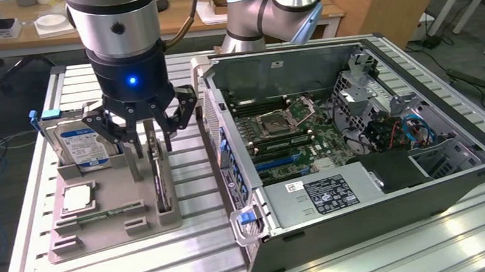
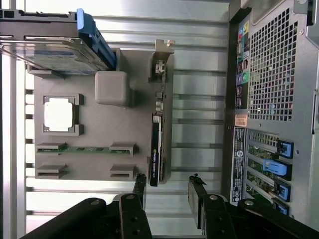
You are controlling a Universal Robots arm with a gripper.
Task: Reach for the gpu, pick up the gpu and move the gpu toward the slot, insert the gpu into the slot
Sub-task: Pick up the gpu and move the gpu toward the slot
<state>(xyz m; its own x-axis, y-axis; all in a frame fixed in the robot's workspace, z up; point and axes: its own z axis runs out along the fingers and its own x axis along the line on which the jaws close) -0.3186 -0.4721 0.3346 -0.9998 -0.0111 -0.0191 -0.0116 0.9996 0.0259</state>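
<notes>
Hanging open and empty, the gripper (image 2: 168,180) is over the gpu (image 2: 156,144) (standing on edge), whose length runs between its jaws.

Black gpu (image 2: 156,149), grey tray (image 2: 114,134) — green motherboard (image 1: 306,138), blue-white label (image 1: 87,147) on the silver hard drive (image 1: 61,136)

UR arm (image 1: 118,30) comes down from above with its silver-and-black wrist section vertical and a blue light (image 1: 133,80) lit on the black collar. The grey links (image 1: 260,8) with pale blue joint caps behind it are probably the same arm's rear joints. The gripper (image 1: 152,149) points straight down with jaws spread wide, and in the wrist view its two dark fingers (image 2: 141,188) stand parallel and well apart, tips free.
</notes>
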